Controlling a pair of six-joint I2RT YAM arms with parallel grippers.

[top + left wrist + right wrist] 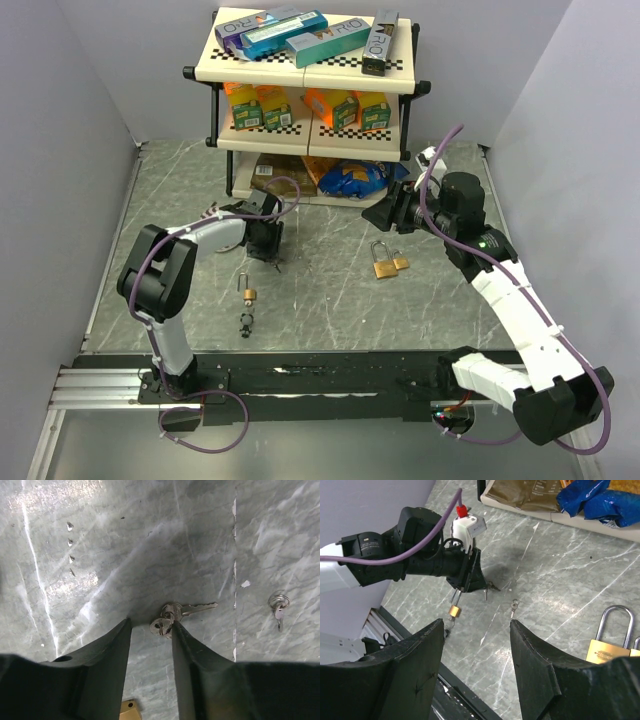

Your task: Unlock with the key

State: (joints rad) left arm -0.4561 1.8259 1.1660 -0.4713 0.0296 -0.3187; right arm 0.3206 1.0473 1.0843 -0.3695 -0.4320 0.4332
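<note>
The step in hand is judged to be the pick-up of the key, and the unlocking itself is not yet begun. The left gripper [269,256] is pointed down at the table [330,310] left of centre in the top view. Its jaws stand apart with a moderate gap, and nothing is clamped between them.

In the left wrist view the key bunch [172,613] is seen flat on the table at the centre of the frame. Its ring is at the tip of the finger [200,670] on the right of the frame, touching it or just beside it. The blade is pointed toward the right edge. The bunch is therefore toward 1 side of the gap, not centred in it. A 2nd set of keys [278,604] lies well apart, at the right of that frame.

A small brass padlock [247,293] lies just below the left gripper in the top view. 2 larger padlocks [386,264] lie side by side right of centre. The right gripper [476,625] is held above the table near them, jaws wide and empty.

The next move is judged to be the shutting of the jaws, already begun, on the key head between the pads. A thin flat key on a hard surface can be pushed away by 1 finger rather than caught
</note>
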